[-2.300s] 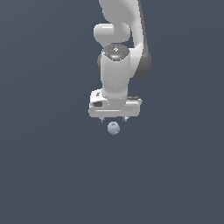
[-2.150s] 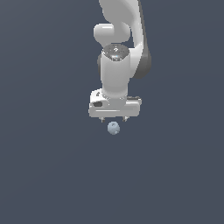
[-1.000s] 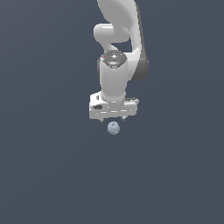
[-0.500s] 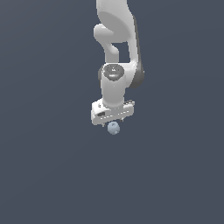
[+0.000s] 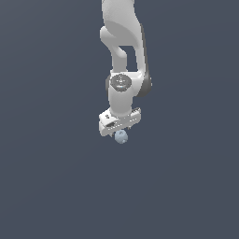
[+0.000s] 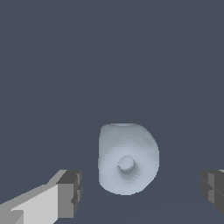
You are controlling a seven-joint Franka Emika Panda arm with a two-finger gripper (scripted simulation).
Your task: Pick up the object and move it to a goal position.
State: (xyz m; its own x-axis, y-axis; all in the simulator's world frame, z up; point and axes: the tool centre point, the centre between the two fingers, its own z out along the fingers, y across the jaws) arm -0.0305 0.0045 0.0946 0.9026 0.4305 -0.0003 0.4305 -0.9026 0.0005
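While you watched from the exterior view, the flat dark slate-grey ground (image 5: pixel 51 186) filled almost everything, and no container of any kind showed on it. Your white jointed Franka arm (image 5: pixel 122 56) came down from the top edge, its round wrist joint facing the camera, and ended in the white block-shaped gripper (image 5: pixel 120 133), which sat tilted, its end toward the exterior view's left lower than the other.

You had the small pale blue-grey ball (image 5: pixel 121 137) directly beneath that gripper, its top tucked under the gripper's lower edge; from that view you could not tell whether it touched anything.

The wrist view gave you more. There the ball (image 6: pixel 127 159) lay between the two dark grey finger pads (image 6: pixel 70 193), one pad on each side of it, with bare ground showing between ball and pad on both sides. So your jaws stood spread wide, well clear of the ball, gripping nothing. The gripper's midpoint (image 6: pixel 142 190) fell on the lower part of the ball in that picture.

As for the ball's look: it was a rounded, slightly squarish lump rather than a true sphere, pale blue-grey with faint lighter mottling, a flattened rim at one end and a small raised nub set in a shallow dimple on the face toward the wrist camera. It was clearly narrower than the gap between your pads.
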